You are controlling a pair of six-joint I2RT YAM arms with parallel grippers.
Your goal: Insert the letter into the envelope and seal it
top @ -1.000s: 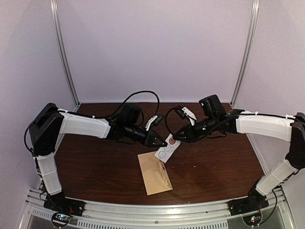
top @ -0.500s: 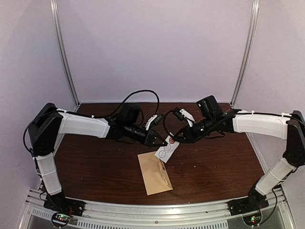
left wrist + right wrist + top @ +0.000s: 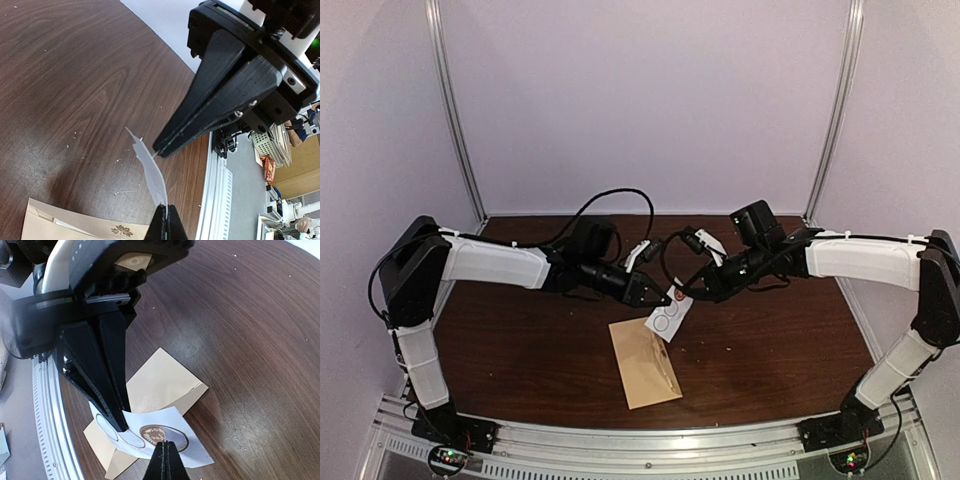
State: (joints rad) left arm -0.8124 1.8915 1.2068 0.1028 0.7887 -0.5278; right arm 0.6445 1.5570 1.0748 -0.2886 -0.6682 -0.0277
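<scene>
Envelope (image 3: 645,362) lies flat on the counter (image 3: 520,350), the nearest thing to me; whether the letter is inside, I cannot tell. Just past the envelope's far edge, lifted above it, hangs the sticker card (image 3: 668,315). My left end effector (image 3: 663,297) is clamped on one edge and my right end effector (image 3: 688,296) is pinched shut on the brown round sticker (image 3: 162,436). I judge this the sealing step: next I must peel that sticker free and carry it to the envelope's flap. Beyond the envelope, dark wood grain runs to pale walls (image 3: 640,100).
</scene>
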